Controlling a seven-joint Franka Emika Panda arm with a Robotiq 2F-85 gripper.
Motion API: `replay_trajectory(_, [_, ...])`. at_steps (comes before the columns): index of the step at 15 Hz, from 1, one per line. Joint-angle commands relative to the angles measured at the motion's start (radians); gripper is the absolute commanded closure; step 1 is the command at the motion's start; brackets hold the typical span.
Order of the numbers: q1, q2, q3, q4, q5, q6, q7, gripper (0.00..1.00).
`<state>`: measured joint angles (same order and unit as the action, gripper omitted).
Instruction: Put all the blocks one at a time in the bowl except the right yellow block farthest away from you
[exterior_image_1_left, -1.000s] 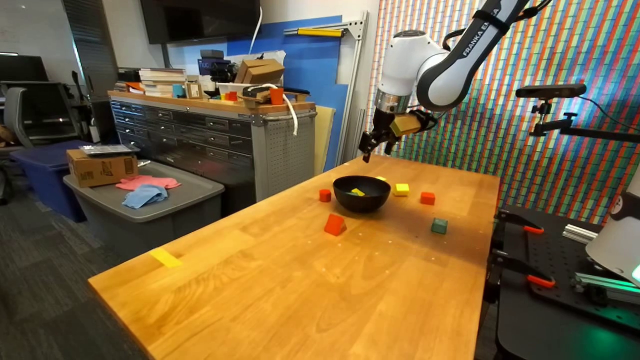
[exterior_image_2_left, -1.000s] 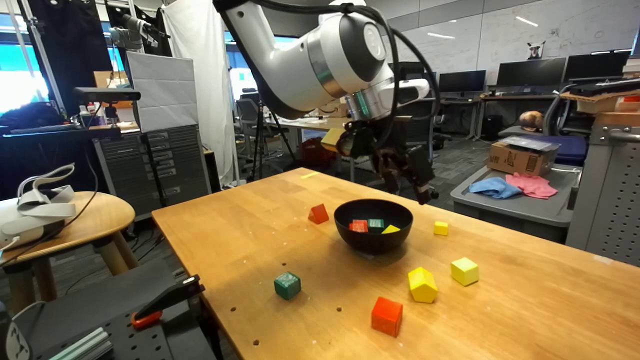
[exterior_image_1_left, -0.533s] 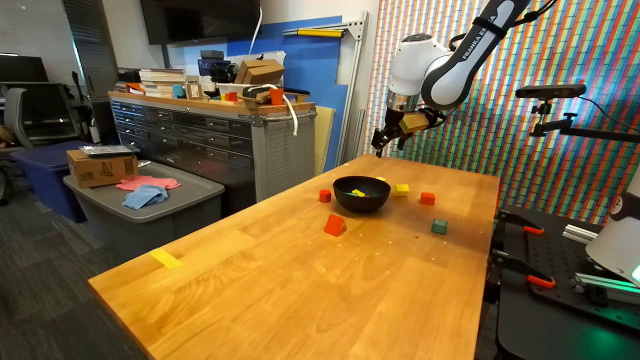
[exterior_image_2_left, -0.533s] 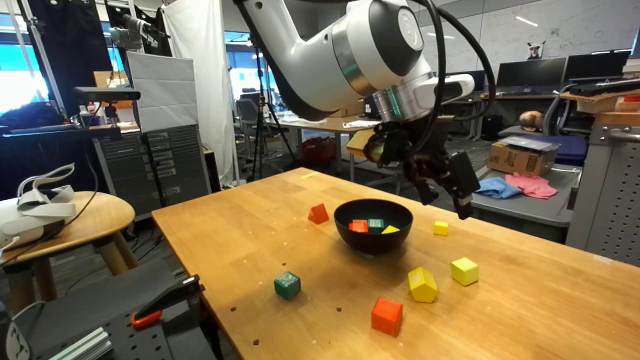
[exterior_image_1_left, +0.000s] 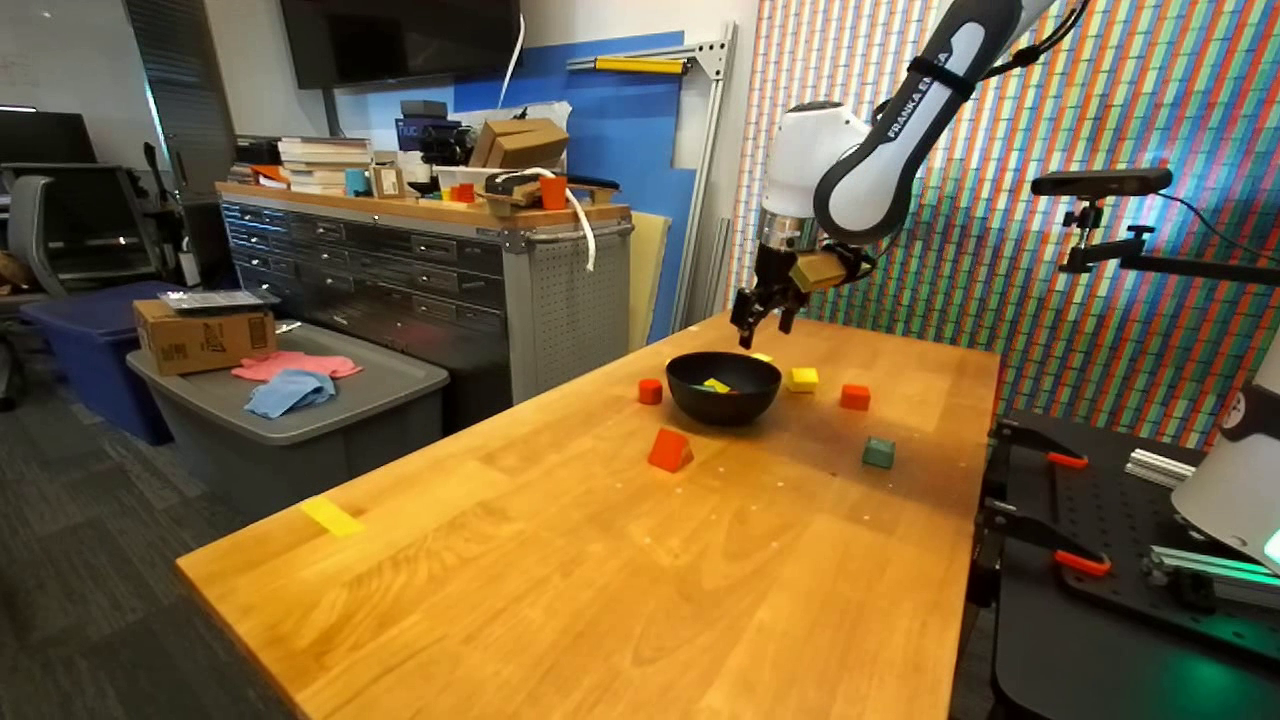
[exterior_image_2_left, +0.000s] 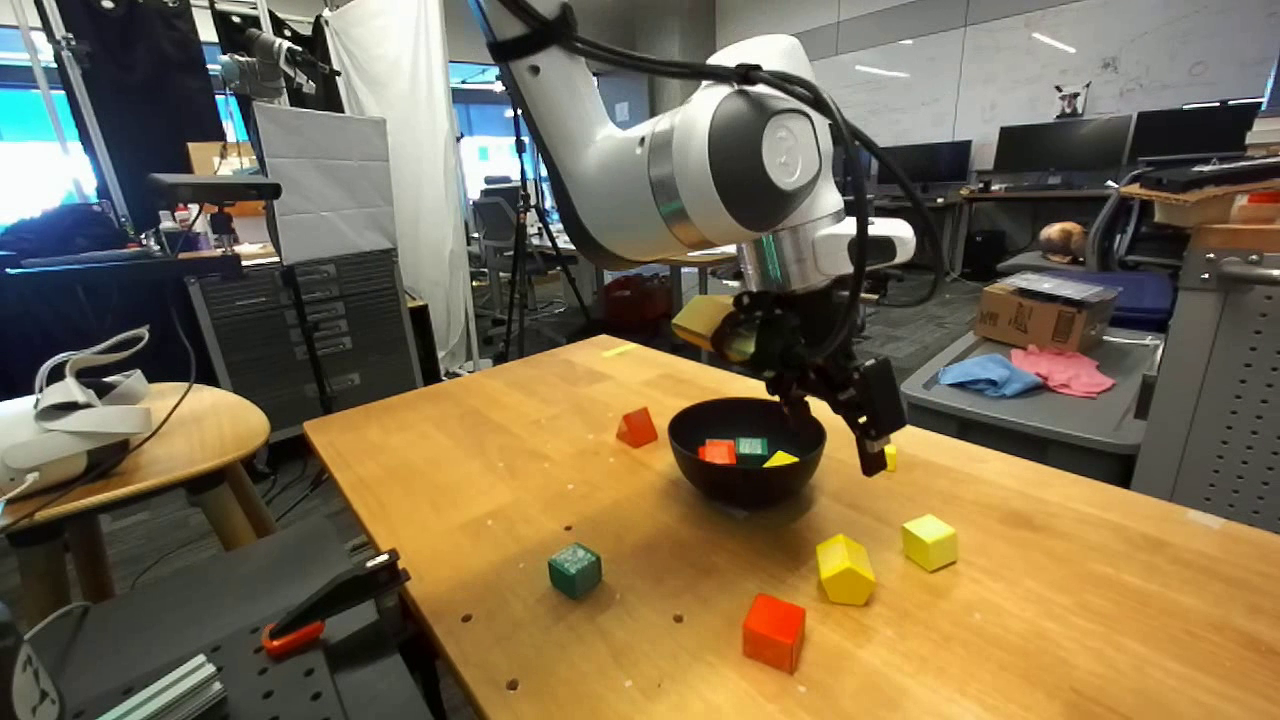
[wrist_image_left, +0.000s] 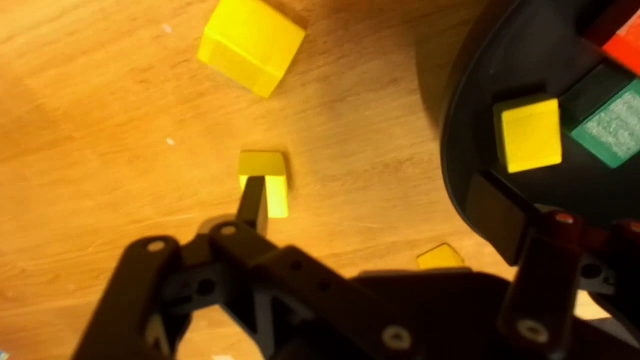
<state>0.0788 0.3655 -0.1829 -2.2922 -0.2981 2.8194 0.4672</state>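
- Progress, my read: partway. At least three blocks in the bowl (exterior_image_2_left: 747, 485), at least six out on the desk (exterior_image_2_left: 650, 515).
- Nearest in an exterior view: red block (exterior_image_2_left: 774, 633), left to do. Boxy, flat-sided, sitting flat.
- Just behind it: five-sided yellow block (exterior_image_2_left: 845, 570), out on the desk, pentagon end toward the camera.
- Green block (exterior_image_2_left: 575, 571), left to do, well apart from the rest. Dark, cube-like, pale marks on it.
- Yellow cube (exterior_image_2_left: 930, 543), near the five-sided one, clean bright faces. One yellow is meant to stay out; can't say for sure which one the task means.
- Bowl: black, round, upright. Red piece (exterior_image_2_left: 718, 452), green piece (exterior_image_2_left: 751, 451) and yellow piece (exterior_image_2_left: 781, 460) inside, so those look done.
- Fingers (wrist_image_left: 252, 202): spread wide, nothing pinched. In the wrist view one tip overlaps a yellow block, the opposite tip the bowl's rim; can't tell contact. Probably lining up a pick.
- Small yellow block (exterior_image_2_left: 891, 458), past the bowl, mostly hidden by a fingertip.
- Red wedge (exterior_image_2_left: 637, 428), farthest there, left to do. Triangular end showing.
- In an exterior view, also a small red block (exterior_image_1_left: 650, 391) beside the bowl; can't match it across views, so count is loose.
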Motion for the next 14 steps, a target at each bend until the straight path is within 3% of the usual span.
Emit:
replay_trajectory(1, [0.005,0.023,-0.002,0.013,0.082,0.0,-0.065,0.0])
replay_trajectory(10, [0.011,0.042,-0.006,0.02,0.097,-0.001,-0.08,0.0])
replay_trajectory(14, [0.018,-0.016,-0.059,0.03,-0.019,-0.029,-0.196,0.0])
